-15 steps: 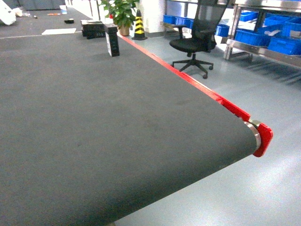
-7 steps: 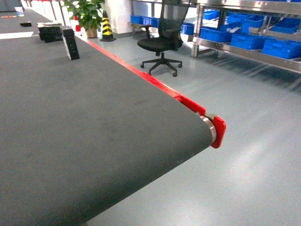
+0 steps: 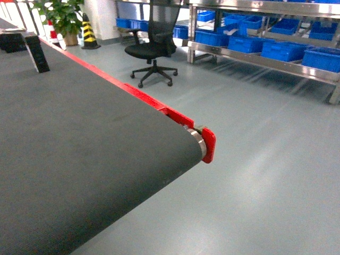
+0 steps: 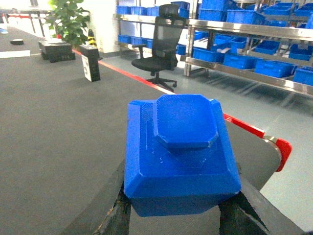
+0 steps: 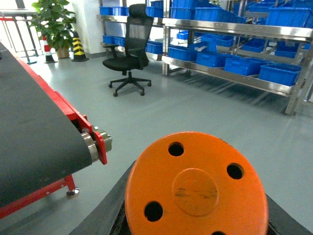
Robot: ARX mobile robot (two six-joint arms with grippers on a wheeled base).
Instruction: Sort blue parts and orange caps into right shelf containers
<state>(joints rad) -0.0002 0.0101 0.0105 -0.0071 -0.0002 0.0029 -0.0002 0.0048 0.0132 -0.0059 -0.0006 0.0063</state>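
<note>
A dark conveyor belt fills the left of the head view, its red end cap at centre. Top centre stands a black office chair; upper left, a potted plant beside a striped cone.

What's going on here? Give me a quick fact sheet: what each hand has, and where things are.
left hand: shut on a blue part, held above the dark conveyor belt
right hand: shut on an orange cap with round holes, held above the grey floor
belt end: red end bracket beside a metal roller
shelf: steel rack across the floor, holding blue crates
also in the room: black office chair, potted plant, striped cone
</note>
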